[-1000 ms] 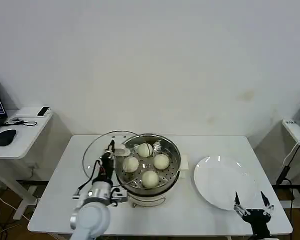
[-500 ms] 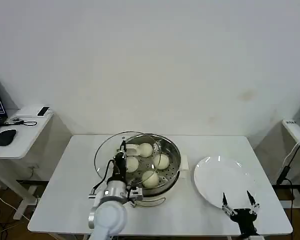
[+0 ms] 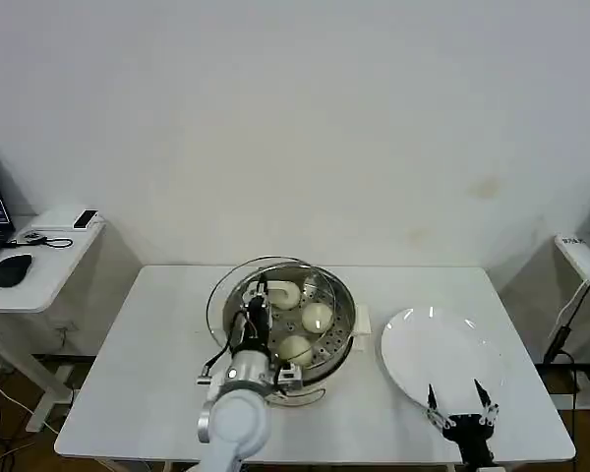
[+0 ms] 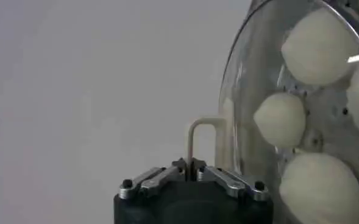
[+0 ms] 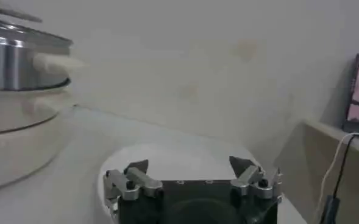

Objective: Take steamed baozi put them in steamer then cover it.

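The left gripper (image 3: 262,295) is clamped on the cream-white bar handle (image 4: 199,141) of the cover (image 3: 238,295), its fingers (image 4: 161,178) drawn together around the handle's thin upright loop. It holds the glass lid over the steamer (image 3: 293,324), offset toward the robot's left, so that the lid's metal rim overhangs the pot's left edge while the right part of the pot is uncovered. In the left wrist view the glass disc stands edge-on beside the gripper, and four steamed baozi (image 4: 280,119) show through it.

In the head view two buns lie plainly on the perforated tray, one near the middle (image 3: 317,317) and one toward the front (image 3: 294,348); a third (image 3: 285,293) sits at the back, partly behind the lid's handle. The steamer rests near the centre of the white worktop (image 3: 138,364), with a white side handle (image 5: 52,63) sticking out toward the robot's right.

The right gripper (image 3: 459,413) hangs with its fingers (image 5: 128,180) spread apart and nothing between them, over the near edge of the white plate (image 3: 442,356), which lies on the worktop well to the right of the steamer.
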`<state>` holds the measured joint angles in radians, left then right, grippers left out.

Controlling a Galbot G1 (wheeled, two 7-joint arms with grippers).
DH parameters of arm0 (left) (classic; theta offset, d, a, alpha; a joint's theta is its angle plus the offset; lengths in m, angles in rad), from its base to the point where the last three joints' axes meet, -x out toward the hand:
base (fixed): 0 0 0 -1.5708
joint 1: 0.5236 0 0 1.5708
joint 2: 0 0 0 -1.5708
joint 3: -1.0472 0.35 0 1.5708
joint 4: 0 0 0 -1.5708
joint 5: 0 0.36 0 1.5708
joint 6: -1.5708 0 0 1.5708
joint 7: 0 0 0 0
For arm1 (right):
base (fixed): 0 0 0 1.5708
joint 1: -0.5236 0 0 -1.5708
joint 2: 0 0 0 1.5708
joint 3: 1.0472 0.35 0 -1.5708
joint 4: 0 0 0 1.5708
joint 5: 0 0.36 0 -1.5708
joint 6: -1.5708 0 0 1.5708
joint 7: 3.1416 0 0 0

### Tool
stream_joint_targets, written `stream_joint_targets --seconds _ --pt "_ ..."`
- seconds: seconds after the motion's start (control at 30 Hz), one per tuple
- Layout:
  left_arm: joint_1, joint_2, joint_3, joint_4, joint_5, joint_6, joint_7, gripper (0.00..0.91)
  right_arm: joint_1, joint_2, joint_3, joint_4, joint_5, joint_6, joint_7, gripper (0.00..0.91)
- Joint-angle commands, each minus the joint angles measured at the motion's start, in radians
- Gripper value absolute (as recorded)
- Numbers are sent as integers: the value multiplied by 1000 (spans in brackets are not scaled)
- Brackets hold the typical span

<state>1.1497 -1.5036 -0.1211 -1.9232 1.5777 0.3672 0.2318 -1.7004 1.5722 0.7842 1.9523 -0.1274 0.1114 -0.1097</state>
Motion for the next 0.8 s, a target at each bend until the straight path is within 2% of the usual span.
stream_joint_targets --seconds 0.03,0.8 --pt "2 -24 32 17 33 -1 2 0 1 1 -6 -15 -11 3 1 907" --pt "4 -48 48 47 66 -9 -3 0 1 4 -28 -22 -24 5 1 907"
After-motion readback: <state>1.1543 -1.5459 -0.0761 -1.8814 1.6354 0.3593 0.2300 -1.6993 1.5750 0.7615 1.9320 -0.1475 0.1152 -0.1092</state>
